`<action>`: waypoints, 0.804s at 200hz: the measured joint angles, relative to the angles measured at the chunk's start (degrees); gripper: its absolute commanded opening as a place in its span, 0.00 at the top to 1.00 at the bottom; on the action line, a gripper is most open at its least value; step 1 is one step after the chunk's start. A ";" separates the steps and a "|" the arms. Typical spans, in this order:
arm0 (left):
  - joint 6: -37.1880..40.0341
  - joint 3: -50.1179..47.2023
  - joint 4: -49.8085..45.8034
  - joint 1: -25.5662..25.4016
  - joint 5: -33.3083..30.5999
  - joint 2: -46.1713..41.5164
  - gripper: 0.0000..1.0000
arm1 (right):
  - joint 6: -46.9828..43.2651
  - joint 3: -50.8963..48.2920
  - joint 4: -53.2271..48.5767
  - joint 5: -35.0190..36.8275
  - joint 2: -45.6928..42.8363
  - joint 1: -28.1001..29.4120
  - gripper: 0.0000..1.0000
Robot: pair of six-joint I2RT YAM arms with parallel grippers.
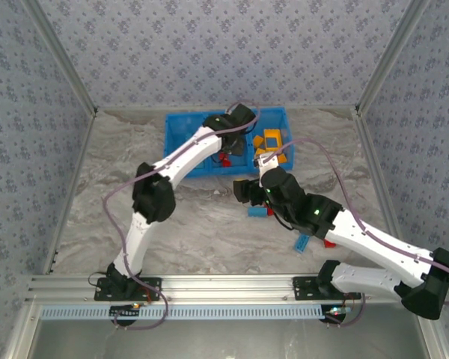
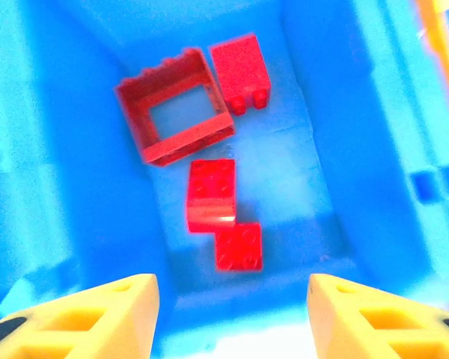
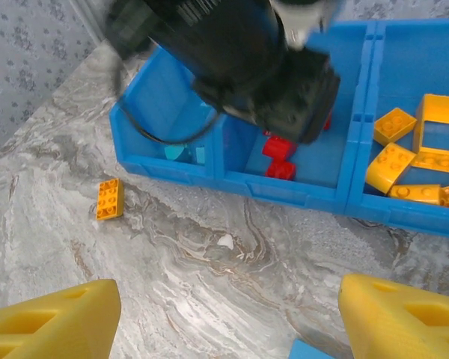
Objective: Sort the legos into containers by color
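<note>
Blue brick cut by bottom edge, left arm blurred

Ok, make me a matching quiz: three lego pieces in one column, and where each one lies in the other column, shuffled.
Pieces:
1. red frame piece
2. orange frame piece
3. lone orange brick

Places:
A. on the table, outside the bin
B. right compartment
C. middle compartment

Pairs: 1-C, 2-B, 3-A.

Smooth, glossy plastic in the blue bin and the studded red bricks; matt, marble-patterned grey surface on the table.
</note>
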 measured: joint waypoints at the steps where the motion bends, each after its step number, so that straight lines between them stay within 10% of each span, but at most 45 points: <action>1: -0.17 -0.92 0.35 -0.07 -0.20 -1.03 0.43 | -0.07 0.00 0.07 -0.02 0.20 0.02 0.22; 94: -13.90 -59.54 2.99 0.39 -7.80 -78.60 0.38 | -4.00 20.94 2.97 -10.10 42.64 9.38 0.13; 161: -20.59 -72.02 -9.27 0.39 -5.40 -113.13 0.35 | -4.52 46.88 -3.80 -11.65 65.55 10.01 0.07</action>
